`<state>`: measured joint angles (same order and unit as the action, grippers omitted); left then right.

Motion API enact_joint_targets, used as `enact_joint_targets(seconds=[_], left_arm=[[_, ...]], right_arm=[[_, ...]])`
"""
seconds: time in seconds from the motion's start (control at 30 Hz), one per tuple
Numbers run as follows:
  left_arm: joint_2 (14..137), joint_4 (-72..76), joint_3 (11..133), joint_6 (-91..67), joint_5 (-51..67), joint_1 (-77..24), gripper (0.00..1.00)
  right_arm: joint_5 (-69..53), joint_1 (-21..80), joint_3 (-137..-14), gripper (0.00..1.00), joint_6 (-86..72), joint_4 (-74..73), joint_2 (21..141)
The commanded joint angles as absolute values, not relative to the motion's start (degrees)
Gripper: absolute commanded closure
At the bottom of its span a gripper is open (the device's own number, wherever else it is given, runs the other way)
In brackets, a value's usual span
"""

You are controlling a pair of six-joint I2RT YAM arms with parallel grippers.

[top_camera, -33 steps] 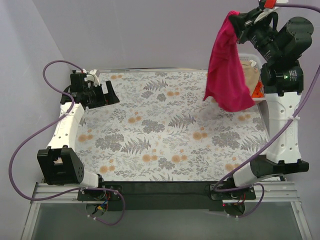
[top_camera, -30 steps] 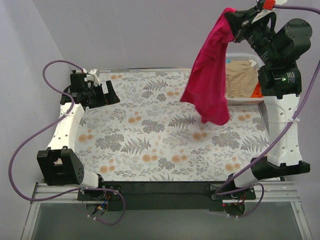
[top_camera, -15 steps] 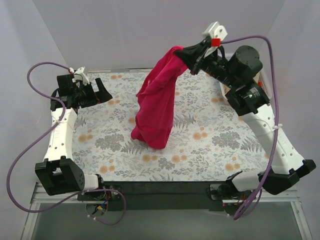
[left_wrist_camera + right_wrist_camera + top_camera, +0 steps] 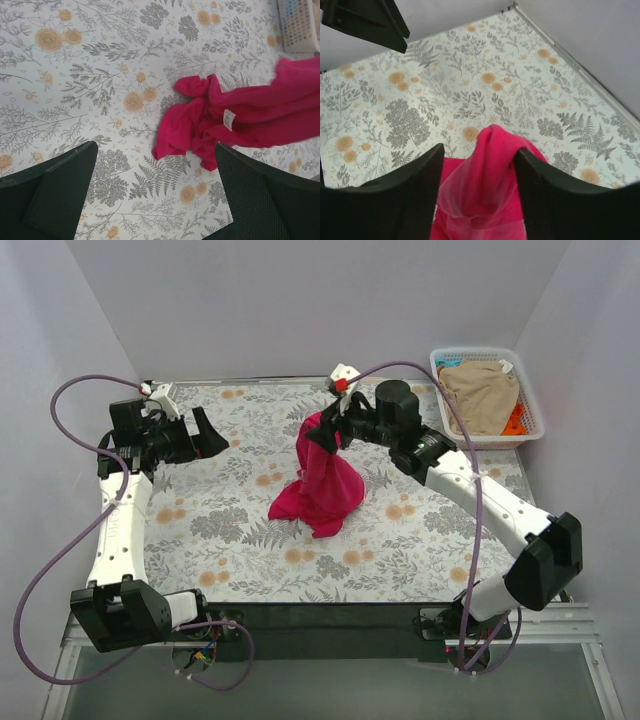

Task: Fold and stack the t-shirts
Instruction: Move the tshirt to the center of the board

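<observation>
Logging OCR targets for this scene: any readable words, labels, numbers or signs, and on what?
Tag on the pink shirt: print too small to read.
Tablecloth and basket: no text visible.
Nothing else readable in any view.

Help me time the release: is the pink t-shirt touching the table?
Touching. In the top external view the lower folds of the pink t-shirt lie pooled on the table; the left wrist view shows the same.

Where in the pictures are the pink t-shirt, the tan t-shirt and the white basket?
pink t-shirt (image 4: 322,495), top view, crumpled lower heap.
tan t-shirt (image 4: 482,395), top view, middle of cloth.
white basket (image 4: 472,353), top view, far rim.
</observation>
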<state>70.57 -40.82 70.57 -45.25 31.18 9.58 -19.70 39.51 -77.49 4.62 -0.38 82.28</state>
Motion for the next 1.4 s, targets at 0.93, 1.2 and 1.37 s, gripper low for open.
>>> enact_joint_targets(seconds=[0.93, 1.2, 1.37], left_arm=[[88.3, -28.3, 61.6, -25.7, 19.5, -22.5, 0.21], [92.9, -27.9, 67.0, -33.7, 23.6, -22.4, 0.70], [93.3, -30.8, 69.3, -37.8, 26.2, -19.5, 1.00]], right_arm=[[-41.5, 18.1, -74.7, 0.24, 6.7, -19.7, 103.9], [-46.2, 18.9, -75.6, 0.32, 4.5, -18.3, 109.9], [-46.2, 19.9, -72.4, 0.68, 4.2, -17.3, 107.8]])
